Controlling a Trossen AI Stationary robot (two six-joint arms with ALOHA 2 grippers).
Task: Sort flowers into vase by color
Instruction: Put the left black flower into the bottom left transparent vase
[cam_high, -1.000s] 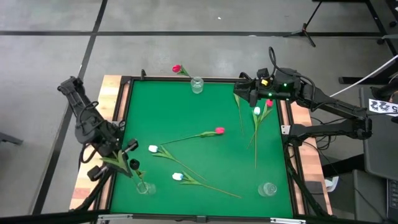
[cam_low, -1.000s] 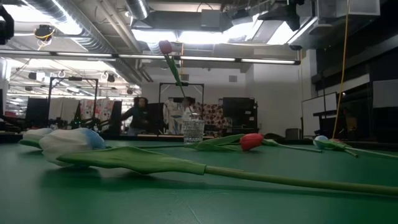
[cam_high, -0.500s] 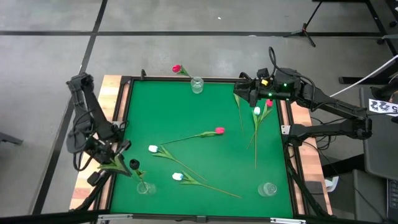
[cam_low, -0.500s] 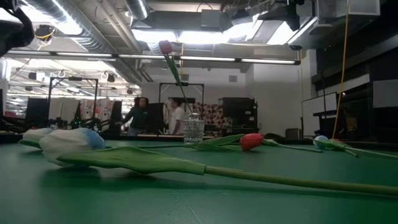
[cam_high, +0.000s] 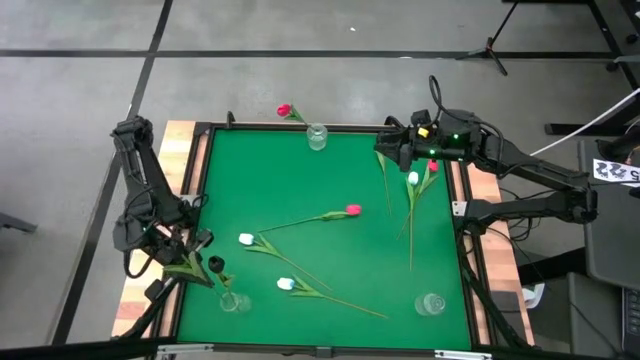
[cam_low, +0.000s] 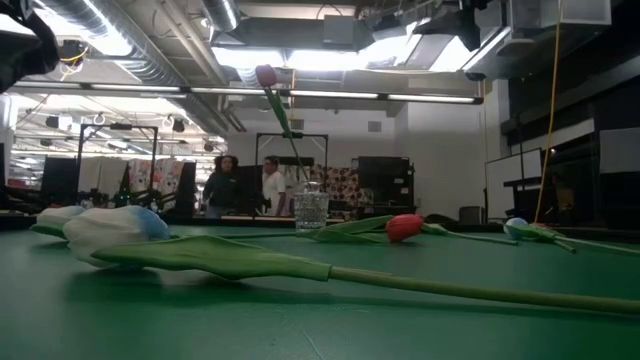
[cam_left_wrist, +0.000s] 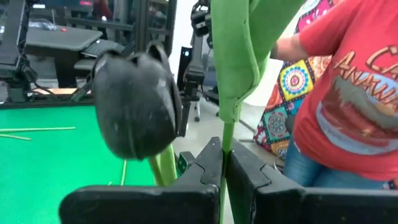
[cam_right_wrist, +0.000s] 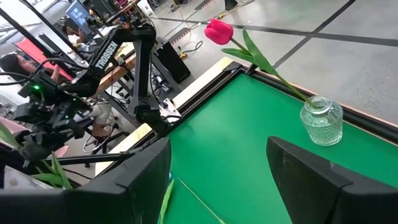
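Note:
My left gripper (cam_high: 187, 256) hangs over the table's near left edge, shut on a flower's stem beside a near-black tulip that stands in a glass vase (cam_high: 233, 301). In the left wrist view the black head (cam_left_wrist: 137, 112) and a green leaf (cam_left_wrist: 233, 56) stand above the fingers. My right gripper (cam_high: 398, 150) hovers open at the far right corner, holding nothing. The far vase (cam_right_wrist: 321, 121) holds a red tulip (cam_right_wrist: 217, 30). A red tulip (cam_high: 352, 210) and two white ones (cam_high: 246, 239) (cam_high: 285, 284) lie flat mid-table. My left gripper pinches the held flower's thin green stem (cam_left_wrist: 225, 146) between its two fingers, just below the leaf. The fingers reach out level and lie across the stem. The flower is lifted clear of the table, its leaf standing out past the fingers.
A white tulip (cam_high: 412, 178) and a red one (cam_high: 432, 166) lie near the right edge, stems running toward the near side. A third vase (cam_high: 430, 303) stands at the near right. A person in a red shirt (cam_left_wrist: 348, 93) is close by the table's near side.
My left arm has swung round and sunk a little, drawing its gripper toward the table's left edge with another flower still in the hold. The black tulip stays in the near-left vase. People in the room behind have walked.

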